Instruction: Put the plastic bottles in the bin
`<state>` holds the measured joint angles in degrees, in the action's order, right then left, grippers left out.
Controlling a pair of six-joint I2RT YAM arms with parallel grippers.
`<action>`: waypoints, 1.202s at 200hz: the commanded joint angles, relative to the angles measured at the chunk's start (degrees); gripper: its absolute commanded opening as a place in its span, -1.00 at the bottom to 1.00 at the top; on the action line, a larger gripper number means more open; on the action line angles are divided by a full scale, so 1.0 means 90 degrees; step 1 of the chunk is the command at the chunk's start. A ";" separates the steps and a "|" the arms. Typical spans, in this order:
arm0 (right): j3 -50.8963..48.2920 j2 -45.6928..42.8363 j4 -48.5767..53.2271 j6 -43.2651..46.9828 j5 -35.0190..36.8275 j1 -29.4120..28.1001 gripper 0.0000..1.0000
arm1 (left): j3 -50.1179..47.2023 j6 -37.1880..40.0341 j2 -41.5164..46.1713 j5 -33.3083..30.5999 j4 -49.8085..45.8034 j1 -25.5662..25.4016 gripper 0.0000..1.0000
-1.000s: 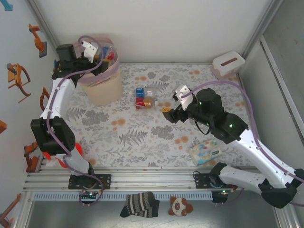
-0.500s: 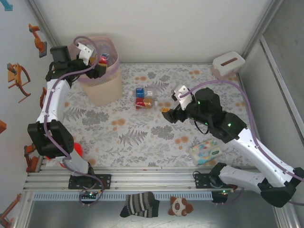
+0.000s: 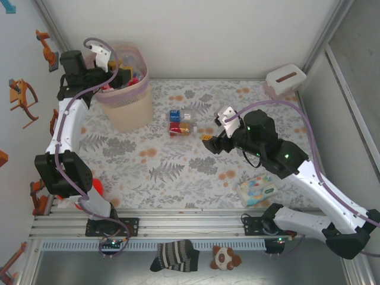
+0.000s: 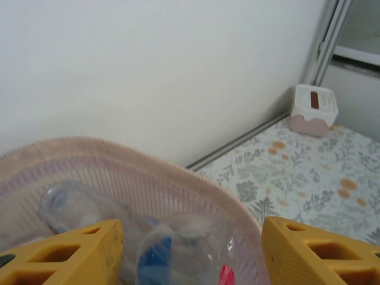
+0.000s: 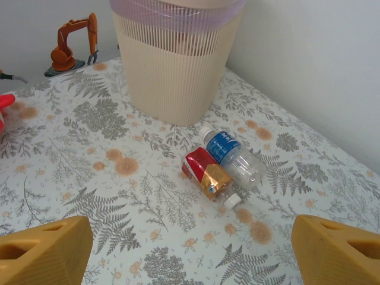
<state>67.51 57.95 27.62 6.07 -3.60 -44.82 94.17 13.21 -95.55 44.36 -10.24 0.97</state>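
Beige ribbed bin (image 5: 178, 71), fern-printed worktop (image 5: 119, 196)
The bin is lined in pale pink-lilac; grey ferns and orange blossoms are printed on the white worktop; a clear blue-labelled bottle (image 5: 228, 155) and a red-and-gold-labelled bottle (image 5: 208, 175) are white-capped.

Bright, even, diffuse light; shadows on table (image 3: 178, 172) faint, soft-edged. White walls (image 3: 208, 35) slightly washed out, no harsh glare. Top view sharp, mild wide-angle bending at edges. Left wrist view soft: bin (image 4: 196, 184) rim, bottles (image 4: 184, 249), left fingers (image 4: 65, 255) blurred. Right wrist view crisp mid-frame, right fingers (image 5: 41, 249) out of focus.
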 commanded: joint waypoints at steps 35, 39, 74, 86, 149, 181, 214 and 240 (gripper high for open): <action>0.0102 -0.0091 -0.0173 -0.0049 -0.0025 -0.0023 0.71 | 0.0723 -0.0423 -0.0398 -0.0011 0.0471 -0.0390 0.13; 0.0107 -0.0088 -0.0177 -0.0049 -0.0030 -0.0011 0.71 | 0.0767 -0.0393 -0.0441 -0.0007 0.0408 -0.0430 0.11; 0.0078 -0.0116 -0.0159 -0.0088 -0.0024 -0.0012 0.71 | 0.1254 0.0098 -0.0866 -0.0292 -0.0602 -0.0640 -0.19; 0.0066 -0.0129 -0.0144 -0.0088 -0.0012 -0.0013 0.71 | 0.1360 0.0180 -0.0977 -0.0444 -0.0934 -0.0645 -0.34; 0.0019 -0.0084 -0.0205 -0.0098 -0.0013 -0.0014 0.71 | 0.1192 0.0842 -0.1095 -0.0991 -0.2290 -0.0636 -0.52; 0.0061 -0.0005 -0.0227 -0.0078 -0.0053 -0.0013 0.71 | 0.0985 0.1009 -0.1043 -0.1224 -0.2586 -0.0621 -0.56; 0.0097 0.0017 -0.0228 -0.0068 -0.0058 -0.0020 0.71 | 0.0915 0.0946 -0.0848 -0.1326 -0.2645 -0.0562 -0.60; 0.0114 0.0017 -0.0236 -0.0084 -0.0060 -0.0019 0.71 | 0.0900 0.0811 -0.0543 -0.1285 -0.2524 -0.0532 -0.60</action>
<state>67.51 57.91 27.57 6.00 -3.60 -44.82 104.16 20.16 -103.59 34.09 -27.51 -4.64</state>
